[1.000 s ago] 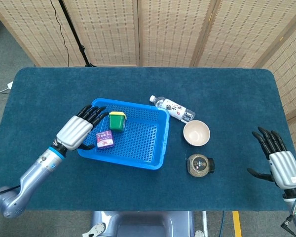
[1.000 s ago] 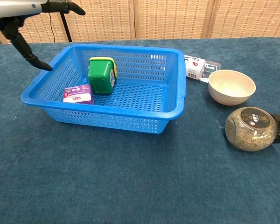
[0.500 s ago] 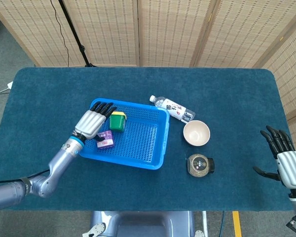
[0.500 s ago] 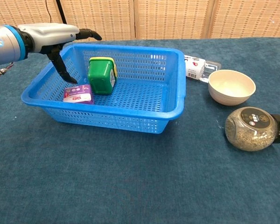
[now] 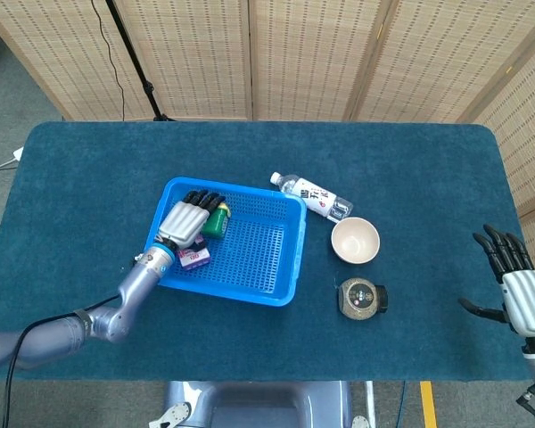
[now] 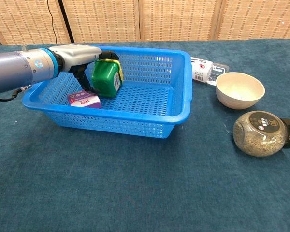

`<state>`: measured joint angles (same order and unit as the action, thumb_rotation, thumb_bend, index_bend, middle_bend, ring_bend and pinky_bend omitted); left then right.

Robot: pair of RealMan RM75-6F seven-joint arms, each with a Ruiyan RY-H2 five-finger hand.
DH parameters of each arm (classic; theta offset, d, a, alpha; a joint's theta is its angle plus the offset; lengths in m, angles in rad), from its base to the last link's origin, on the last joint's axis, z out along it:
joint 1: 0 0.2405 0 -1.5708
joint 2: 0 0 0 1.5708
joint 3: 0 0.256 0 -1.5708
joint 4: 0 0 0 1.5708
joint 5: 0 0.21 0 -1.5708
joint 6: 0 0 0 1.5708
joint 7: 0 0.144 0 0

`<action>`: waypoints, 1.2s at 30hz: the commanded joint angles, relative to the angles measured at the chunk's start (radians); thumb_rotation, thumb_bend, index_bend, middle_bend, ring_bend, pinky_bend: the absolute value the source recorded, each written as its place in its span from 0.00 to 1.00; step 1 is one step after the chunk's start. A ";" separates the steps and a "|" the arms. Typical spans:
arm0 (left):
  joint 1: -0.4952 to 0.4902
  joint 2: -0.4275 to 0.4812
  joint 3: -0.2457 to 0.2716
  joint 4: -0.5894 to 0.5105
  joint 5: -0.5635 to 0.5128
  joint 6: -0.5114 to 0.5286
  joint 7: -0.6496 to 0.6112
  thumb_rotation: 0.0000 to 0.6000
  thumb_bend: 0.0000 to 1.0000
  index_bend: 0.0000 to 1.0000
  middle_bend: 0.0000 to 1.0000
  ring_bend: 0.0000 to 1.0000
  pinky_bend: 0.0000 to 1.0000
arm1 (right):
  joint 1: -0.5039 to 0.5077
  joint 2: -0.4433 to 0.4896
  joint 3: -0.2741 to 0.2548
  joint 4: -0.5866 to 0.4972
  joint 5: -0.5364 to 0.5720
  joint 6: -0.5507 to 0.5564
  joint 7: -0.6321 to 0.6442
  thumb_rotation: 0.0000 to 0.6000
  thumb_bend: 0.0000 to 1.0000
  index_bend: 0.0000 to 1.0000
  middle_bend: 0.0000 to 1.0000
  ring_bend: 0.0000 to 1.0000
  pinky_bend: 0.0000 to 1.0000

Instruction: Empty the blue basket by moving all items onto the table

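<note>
The blue basket (image 5: 250, 292) (image 6: 111, 123) sits left of the table's centre. Inside it a green container with a yellow lid (image 5: 218, 223) (image 6: 106, 78) stands at the back left. A small purple box (image 5: 194, 259) (image 6: 84, 100) lies just in front of it. My left hand (image 5: 185, 223) (image 6: 79, 54) is inside the basket with its fingers stretched over the top of the green container and its thumb down beside it, above the purple box. No grip shows. My right hand (image 5: 521, 292) hovers open at the table's far right edge, holding nothing.
To the right of the basket lie a water bottle (image 5: 312, 195) (image 6: 209, 68), a cream bowl (image 5: 355, 240) (image 6: 239, 90) and a round jar on its side (image 5: 362, 298) (image 6: 262, 133). Folding screens stand behind the table.
My left hand has moved right from outside the basket's left wall into the basket and onto the green container. The purple box shifted slightly. My right hand drew back toward the right edge.
</note>
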<state>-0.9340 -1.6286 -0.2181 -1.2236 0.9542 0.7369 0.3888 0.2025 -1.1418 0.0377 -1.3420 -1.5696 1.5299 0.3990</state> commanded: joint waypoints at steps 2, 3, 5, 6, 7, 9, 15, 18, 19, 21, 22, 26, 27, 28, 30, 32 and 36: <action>-0.014 -0.038 0.003 0.042 -0.004 0.004 -0.005 1.00 0.06 0.12 0.09 0.13 0.27 | 0.002 0.000 0.002 0.002 0.000 -0.009 0.010 1.00 0.00 0.00 0.00 0.00 0.00; -0.015 -0.049 0.001 0.055 -0.001 0.012 -0.009 1.00 0.09 0.21 0.17 0.21 0.34 | 0.002 0.000 0.003 0.003 -0.001 -0.011 0.014 1.00 0.00 0.00 0.00 0.00 0.00; -0.016 -0.069 0.000 0.078 0.017 0.036 -0.017 1.00 0.14 0.32 0.30 0.32 0.42 | 0.002 0.000 0.006 0.006 -0.001 -0.012 0.017 1.00 0.00 0.00 0.00 0.00 0.00; -0.015 -0.078 0.000 0.087 0.026 0.046 -0.023 1.00 0.17 0.36 0.34 0.35 0.45 | 0.002 -0.001 0.007 0.007 0.000 -0.014 0.019 1.00 0.00 0.00 0.00 0.00 0.00; -0.014 -0.083 0.000 0.093 0.031 0.051 -0.026 1.00 0.20 0.40 0.37 0.38 0.48 | 0.002 -0.001 0.007 0.008 0.000 -0.016 0.020 1.00 0.00 0.00 0.00 0.00 0.00; -0.013 -0.093 -0.003 0.105 0.046 0.063 -0.043 1.00 0.22 0.45 0.42 0.42 0.51 | 0.003 -0.002 0.009 0.010 0.001 -0.021 0.024 1.00 0.00 0.00 0.00 0.00 0.00; -0.002 -0.069 -0.028 0.066 0.122 0.134 -0.118 1.00 0.23 0.47 0.44 0.44 0.52 | 0.004 -0.003 0.011 0.013 -0.001 -0.029 0.032 1.00 0.00 0.00 0.00 0.00 0.00; 0.016 -0.011 -0.049 -0.014 0.178 0.190 -0.175 1.00 0.23 0.47 0.44 0.44 0.52 | 0.004 -0.002 0.012 0.014 -0.002 -0.032 0.034 1.00 0.00 0.00 0.00 0.00 0.00; 0.020 0.004 -0.053 -0.032 0.189 0.201 -0.184 1.00 0.23 0.47 0.44 0.44 0.52 | 0.004 -0.002 0.012 0.013 -0.003 -0.032 0.034 1.00 0.00 0.00 0.00 0.00 0.00; 0.036 0.056 -0.065 -0.095 0.215 0.235 -0.206 1.00 0.23 0.47 0.44 0.44 0.52 | 0.002 0.000 0.013 0.010 -0.006 -0.028 0.032 1.00 0.00 0.00 0.00 0.00 0.00; 0.044 0.083 -0.070 -0.124 0.224 0.246 -0.214 1.00 0.23 0.47 0.44 0.44 0.52 | 0.001 0.001 0.013 0.008 -0.008 -0.025 0.032 1.00 0.00 0.00 0.00 0.00 0.00; 0.084 0.195 -0.082 -0.210 0.244 0.292 -0.217 1.00 0.23 0.47 0.44 0.44 0.52 | -0.002 0.005 0.017 -0.001 -0.008 -0.020 0.033 1.00 0.00 0.00 0.00 0.00 0.00; 0.095 0.221 -0.081 -0.217 0.240 0.295 -0.215 1.00 0.23 0.47 0.44 0.43 0.52 | -0.004 0.006 0.017 -0.003 -0.010 -0.018 0.032 1.00 0.00 0.00 0.00 0.00 0.00; 0.106 0.243 -0.079 -0.221 0.234 0.293 -0.219 1.00 0.23 0.47 0.44 0.43 0.52 | -0.004 0.007 0.016 -0.005 -0.013 -0.017 0.031 1.00 0.00 0.00 0.00 0.00 0.00; 0.129 0.275 -0.073 -0.207 0.212 0.287 -0.236 1.00 0.23 0.47 0.44 0.43 0.52 | -0.006 0.008 0.014 -0.009 -0.018 -0.014 0.029 1.00 0.00 0.00 0.00 0.00 0.00; 0.150 0.296 -0.065 -0.179 0.199 0.277 -0.265 1.00 0.23 0.47 0.44 0.43 0.52 | -0.008 0.010 0.012 -0.014 -0.026 -0.009 0.026 1.00 0.00 0.00 0.00 0.00 0.00; 0.180 0.298 -0.049 -0.084 0.149 0.238 -0.313 1.00 0.22 0.46 0.44 0.42 0.52 | -0.010 0.012 0.009 -0.023 -0.037 -0.001 0.019 1.00 0.00 0.00 0.00 0.00 0.00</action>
<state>-0.7759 -1.3366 -0.2795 -1.3671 1.1360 1.0030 0.1107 0.1928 -1.1306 0.0474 -1.3648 -1.6061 1.5275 0.4180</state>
